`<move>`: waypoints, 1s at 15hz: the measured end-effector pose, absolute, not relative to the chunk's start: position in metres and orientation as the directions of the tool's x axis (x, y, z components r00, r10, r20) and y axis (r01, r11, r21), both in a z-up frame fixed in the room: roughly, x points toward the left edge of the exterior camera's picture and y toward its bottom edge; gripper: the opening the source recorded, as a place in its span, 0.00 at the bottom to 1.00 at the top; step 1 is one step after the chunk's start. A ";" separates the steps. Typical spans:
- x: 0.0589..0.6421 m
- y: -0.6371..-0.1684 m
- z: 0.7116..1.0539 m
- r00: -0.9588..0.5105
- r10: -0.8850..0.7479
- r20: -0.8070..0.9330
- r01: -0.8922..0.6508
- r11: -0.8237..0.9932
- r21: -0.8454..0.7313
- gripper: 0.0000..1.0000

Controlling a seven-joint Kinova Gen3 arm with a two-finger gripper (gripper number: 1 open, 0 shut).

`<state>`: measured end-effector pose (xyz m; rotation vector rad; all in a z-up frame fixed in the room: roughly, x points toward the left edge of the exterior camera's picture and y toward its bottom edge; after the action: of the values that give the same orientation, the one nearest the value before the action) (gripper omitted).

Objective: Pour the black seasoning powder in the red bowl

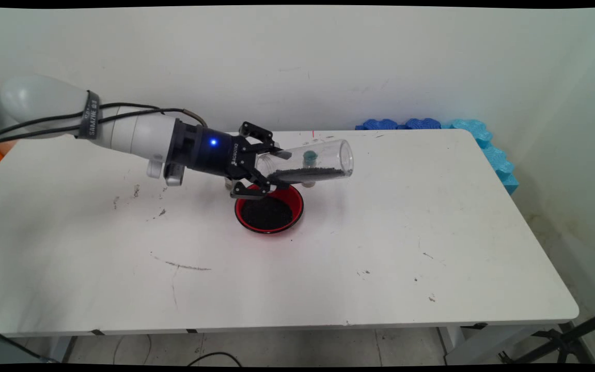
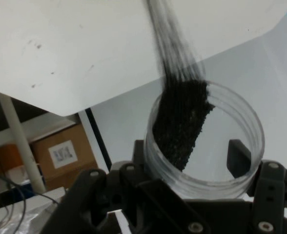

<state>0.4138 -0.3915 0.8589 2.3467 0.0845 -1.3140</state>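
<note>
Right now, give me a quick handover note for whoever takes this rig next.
Hand: shut on the clear jar, held on its side above the table.
Jar: a strip of black granules lies along its lower wall, mouth pointing right.
Red bowl: on the table below the hand, holding black granules.
Done or left: granules are in both bowl and jar; nothing more can be told.

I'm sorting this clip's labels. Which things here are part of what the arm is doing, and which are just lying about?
In use:
- gripper, shut on the clear jar
- clear jar, held on its side
- black granules inside the jar
- red bowl of black granules, below the gripper

Lying about:
- blue foam pieces at the table's far right edge
- cardboard box beyond the table
</note>
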 end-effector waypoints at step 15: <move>0.396 -0.398 0.858 0.460 -0.086 -0.884 0.383 -0.879 0.285 0.00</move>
<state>0.3961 -0.3981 0.8578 2.2654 0.2487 -1.4084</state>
